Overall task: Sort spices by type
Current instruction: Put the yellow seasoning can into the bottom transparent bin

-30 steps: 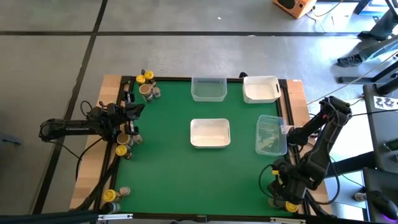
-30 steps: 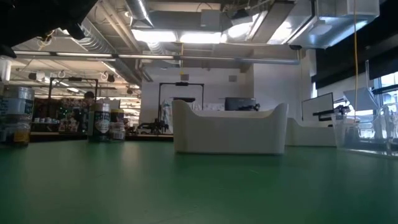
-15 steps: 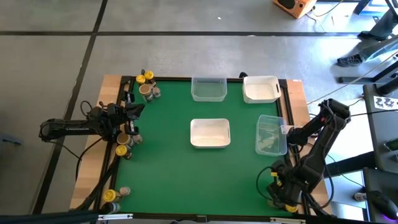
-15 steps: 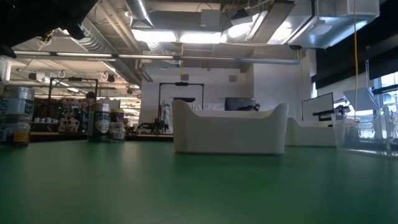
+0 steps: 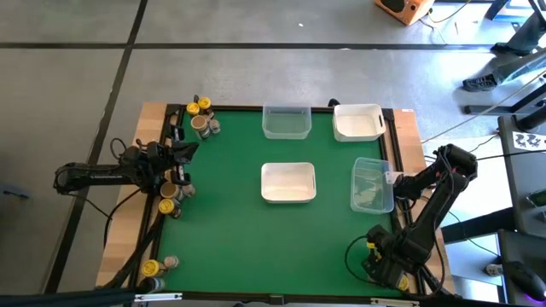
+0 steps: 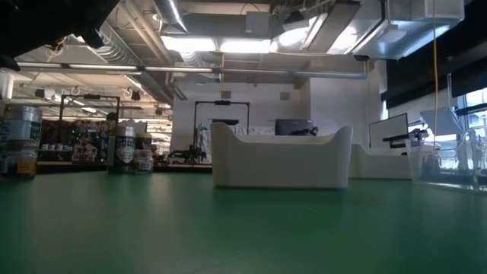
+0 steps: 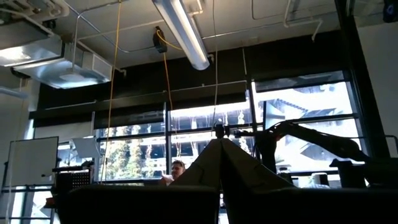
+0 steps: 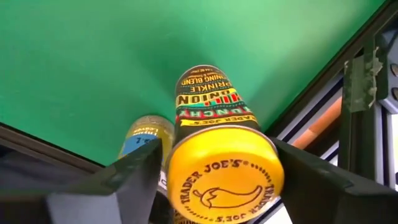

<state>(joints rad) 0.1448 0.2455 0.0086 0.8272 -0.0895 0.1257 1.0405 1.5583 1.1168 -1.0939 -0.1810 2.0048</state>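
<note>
Straddling a yellow-lidded spice jar (image 8: 219,149), right gripper (image 8: 217,171) sits at the tabletop's (image 5: 230,226) near right corner w/ jaws wide, one finger each side, grip not clearly closed. A 2nd jar (image 8: 144,140) stands just beside it. Left gripper (image 5: 182,153) waits at left edge by more jars (image 5: 171,198), jaws closed, holding nothing.

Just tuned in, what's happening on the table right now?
The right gripper is down at the near right corner of the green table, its fingers straddling a yellow-lidded spice jar; whether they have closed on it cannot be told. A second jar sits right beside it. The left gripper waits, shut, at the left edge among more jars. The four trays show no jars yet.
</note>
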